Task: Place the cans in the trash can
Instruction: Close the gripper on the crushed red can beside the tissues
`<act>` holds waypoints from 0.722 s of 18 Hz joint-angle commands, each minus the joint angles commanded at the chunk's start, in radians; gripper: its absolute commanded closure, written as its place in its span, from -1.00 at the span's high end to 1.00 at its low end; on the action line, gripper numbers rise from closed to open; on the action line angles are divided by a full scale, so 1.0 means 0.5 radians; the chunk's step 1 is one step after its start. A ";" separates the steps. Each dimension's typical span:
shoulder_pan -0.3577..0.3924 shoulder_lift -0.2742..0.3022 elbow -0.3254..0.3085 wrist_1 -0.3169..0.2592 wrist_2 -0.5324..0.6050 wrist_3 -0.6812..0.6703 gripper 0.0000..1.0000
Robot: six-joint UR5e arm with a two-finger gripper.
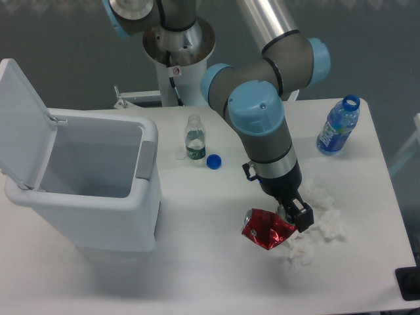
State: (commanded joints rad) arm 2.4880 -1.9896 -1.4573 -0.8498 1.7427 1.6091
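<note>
crushed red can (266,230) clamped in gripper (293,218), beside tissues (315,226), trash can (85,180) lid open

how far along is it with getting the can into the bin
Nothing binned yet: the trash can stands open with no can visible inside. In hand: the gripper is at the crushed red can beside the tissues. Left: carry it over and drop it in.
</note>
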 joint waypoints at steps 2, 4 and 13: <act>0.000 0.003 -0.009 0.003 -0.003 0.000 0.13; 0.003 0.006 0.003 0.003 -0.003 -0.009 0.14; 0.022 0.052 0.070 0.003 -0.061 -0.040 0.14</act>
State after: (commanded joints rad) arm 2.4988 -1.9636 -1.4220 -0.8483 1.7120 1.5892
